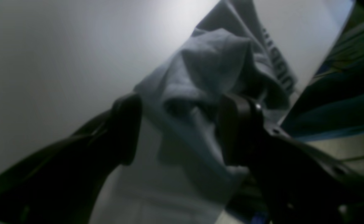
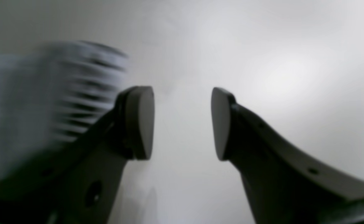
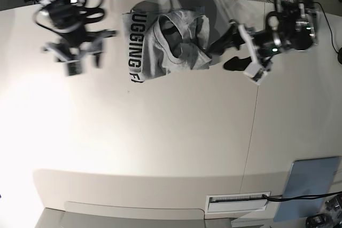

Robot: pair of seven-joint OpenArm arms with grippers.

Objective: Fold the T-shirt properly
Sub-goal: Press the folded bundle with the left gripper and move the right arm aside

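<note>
The T-shirt [image 3: 166,41] lies crumpled in a loose heap at the far edge of the pale worktop [image 3: 160,142], near the middle of that edge. Black block lettering [image 3: 131,46] runs along one side of the heap; the collar opening [image 3: 173,34] faces up among the folds.

The left gripper [image 3: 227,49] is at the side of the heap away from the lettering. Seen from its wrist camera, the left gripper [image 1: 179,130] has its two dark fingers [image 1: 127,127] set apart above the grey cloth [image 1: 200,77]. The cloth lies on the worktop below the fingers; they hold none of it.

The right gripper [image 3: 83,65] hangs over bare worktop, well apart from the shirt on its lettered side. From its wrist camera, the right gripper [image 2: 182,124] has its fingers [image 2: 140,121] spread wide with nothing between them. A blurred grey shape [image 2: 45,102] shows at the edge of that view.

A flat grey-blue pad [image 3: 312,182] lies on the near corner of the worktop, well apart from the shirt.
</note>
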